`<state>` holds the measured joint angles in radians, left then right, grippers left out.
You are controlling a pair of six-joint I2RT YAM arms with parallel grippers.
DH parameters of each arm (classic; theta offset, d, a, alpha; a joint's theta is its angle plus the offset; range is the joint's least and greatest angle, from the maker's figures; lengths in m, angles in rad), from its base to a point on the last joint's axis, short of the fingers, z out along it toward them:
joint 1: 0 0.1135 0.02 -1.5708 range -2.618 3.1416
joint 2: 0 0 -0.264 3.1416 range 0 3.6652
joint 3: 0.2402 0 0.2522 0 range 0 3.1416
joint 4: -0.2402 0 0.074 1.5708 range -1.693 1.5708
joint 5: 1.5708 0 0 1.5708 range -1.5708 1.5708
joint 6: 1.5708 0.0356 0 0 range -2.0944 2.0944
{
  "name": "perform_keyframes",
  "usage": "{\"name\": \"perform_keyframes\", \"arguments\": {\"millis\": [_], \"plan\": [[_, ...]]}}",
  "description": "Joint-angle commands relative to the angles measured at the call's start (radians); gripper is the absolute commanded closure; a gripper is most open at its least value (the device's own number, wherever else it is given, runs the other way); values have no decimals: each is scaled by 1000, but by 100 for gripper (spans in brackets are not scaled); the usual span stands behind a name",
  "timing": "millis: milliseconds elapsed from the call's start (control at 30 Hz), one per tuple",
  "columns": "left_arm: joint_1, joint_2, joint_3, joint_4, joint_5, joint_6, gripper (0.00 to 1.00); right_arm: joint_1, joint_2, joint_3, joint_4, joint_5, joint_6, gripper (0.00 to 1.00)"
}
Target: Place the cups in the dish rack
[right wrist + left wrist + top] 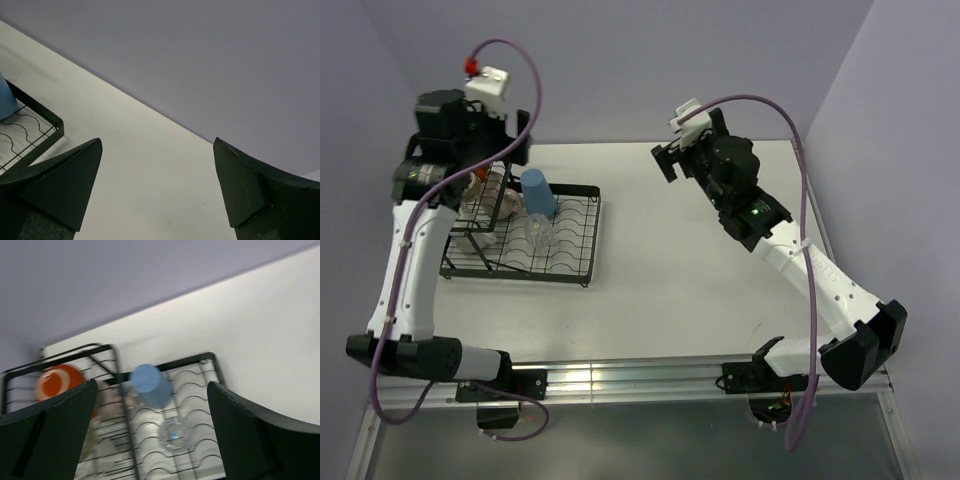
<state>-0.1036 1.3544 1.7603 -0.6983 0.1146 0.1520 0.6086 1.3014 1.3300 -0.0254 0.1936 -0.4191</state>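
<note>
The black wire dish rack stands on the left of the table. A blue tumbler stands upside down on its slotted tray, with a clear glass just in front of it. Both show in the left wrist view, the tumbler and the glass. An orange-bottomed cup and blurred pale cups sit in the basket section. My left gripper hovers above the rack, open and empty. My right gripper is open and empty over bare table right of the rack.
The rack's near corner and the tumbler's edge show at the left of the right wrist view. The lilac back wall rises behind the table. A metal rail runs along the near edge.
</note>
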Motion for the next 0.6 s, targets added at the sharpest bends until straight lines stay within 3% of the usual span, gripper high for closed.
{"name": "perform_keyframes", "arguments": {"millis": [0, 200, 433, 567], "plan": [[-178, 55, 27, 38, -110, -49, 1, -76, -60, 47, -91, -16, 150, 0], [-373, 141, -5, 111, -108, -115, 1, -237, -126, -11, -168, -108, 278, 0], [-427, 190, -133, 240, -102, -258, 1, -389, -255, -175, -199, -241, 448, 0], [-427, 206, -165, 260, -108, -304, 1, -406, -309, -248, -188, -235, 439, 0]]}}
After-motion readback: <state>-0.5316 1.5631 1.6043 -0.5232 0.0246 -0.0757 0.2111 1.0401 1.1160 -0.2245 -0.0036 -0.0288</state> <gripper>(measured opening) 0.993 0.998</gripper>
